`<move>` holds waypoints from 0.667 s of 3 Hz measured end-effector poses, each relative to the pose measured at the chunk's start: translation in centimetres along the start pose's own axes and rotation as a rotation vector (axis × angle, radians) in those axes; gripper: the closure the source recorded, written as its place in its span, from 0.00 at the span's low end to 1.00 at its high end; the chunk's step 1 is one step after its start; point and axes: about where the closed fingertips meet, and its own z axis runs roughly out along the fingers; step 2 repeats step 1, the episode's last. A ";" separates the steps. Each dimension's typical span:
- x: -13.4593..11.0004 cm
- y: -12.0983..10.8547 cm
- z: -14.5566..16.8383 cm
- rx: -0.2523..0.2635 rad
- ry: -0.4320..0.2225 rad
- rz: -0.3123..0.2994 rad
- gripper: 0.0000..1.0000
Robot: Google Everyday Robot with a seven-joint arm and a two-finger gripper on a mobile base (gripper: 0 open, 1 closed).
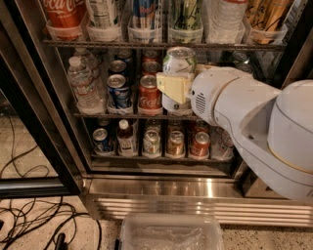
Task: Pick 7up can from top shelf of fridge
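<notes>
At the left end of the top shelf (pixel 98 44) of the fridge (pixel 161 188) stands a red Coca-Cola can (pixel 62 12). Just below that shelf's front edge, near its middle, the 7up can (pixel 179 59) is upright, clamped in the jaws, with one cream finger (pixel 172 87) across its side. The white arm (pixel 254 117) comes from the right.

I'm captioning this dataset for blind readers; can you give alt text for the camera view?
The robot's gripper holds the 7up can in front of the fridge, just below the top shelf, whose clear trays hold other drinks. More cans and bottles fill the lower racks.
</notes>
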 end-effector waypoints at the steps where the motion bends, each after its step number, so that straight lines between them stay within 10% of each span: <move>1: 0.1 0.0 0.0 0.000 0.001 0.000 1.00; 2: 0.1 0.0 0.0 0.000 0.001 0.000 1.00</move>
